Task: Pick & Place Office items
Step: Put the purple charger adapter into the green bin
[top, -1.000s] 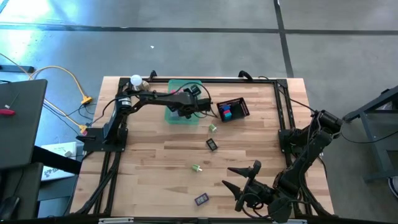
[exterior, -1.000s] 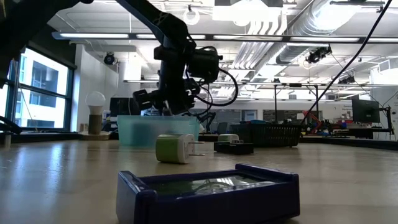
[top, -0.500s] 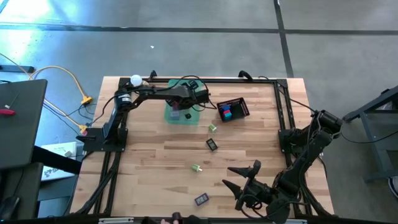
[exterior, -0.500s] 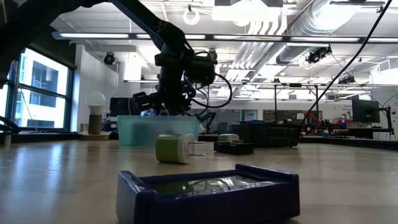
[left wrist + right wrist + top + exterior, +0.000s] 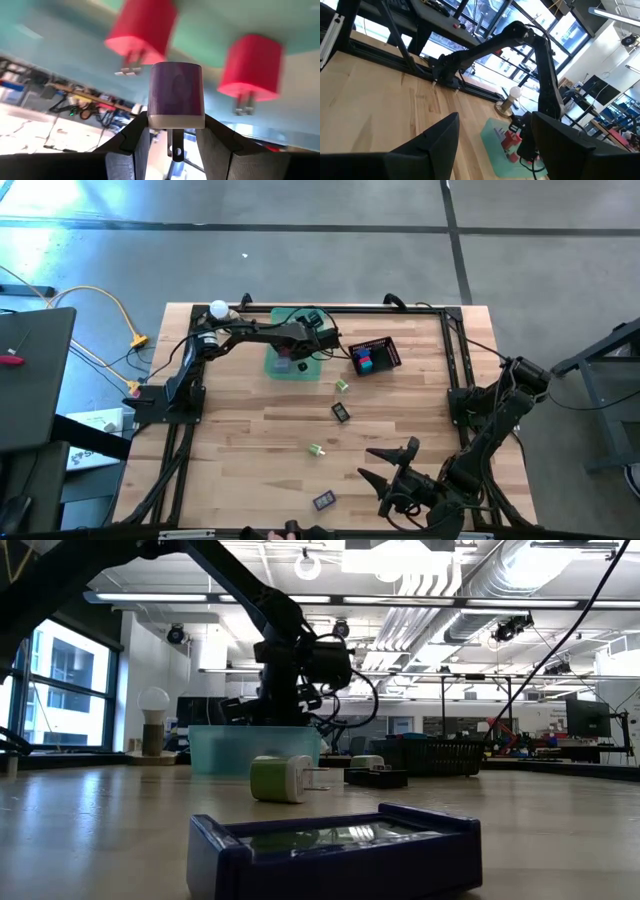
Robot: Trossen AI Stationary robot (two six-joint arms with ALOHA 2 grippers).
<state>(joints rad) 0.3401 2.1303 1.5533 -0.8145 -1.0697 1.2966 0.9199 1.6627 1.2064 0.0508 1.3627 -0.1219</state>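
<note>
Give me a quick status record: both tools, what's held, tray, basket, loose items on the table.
left tool: over the tray, shut on a purple charger
right tool: waiting at the table's near edge, open, empty
tray contents: red chargers, a grey-purple block and a small black item
basket: right of the tray, holds blue and pink pieces
loose items: four on the wood, nearest the blue one

Both arms are showing black jointed links with loose black cables running along them. The left arm [image 5: 240, 335] is carrying a boxy black wrist housing. The right gripper [image 5: 490, 150] is showing broad, flat, matte dark fingers [image 5: 427, 147].
</note>
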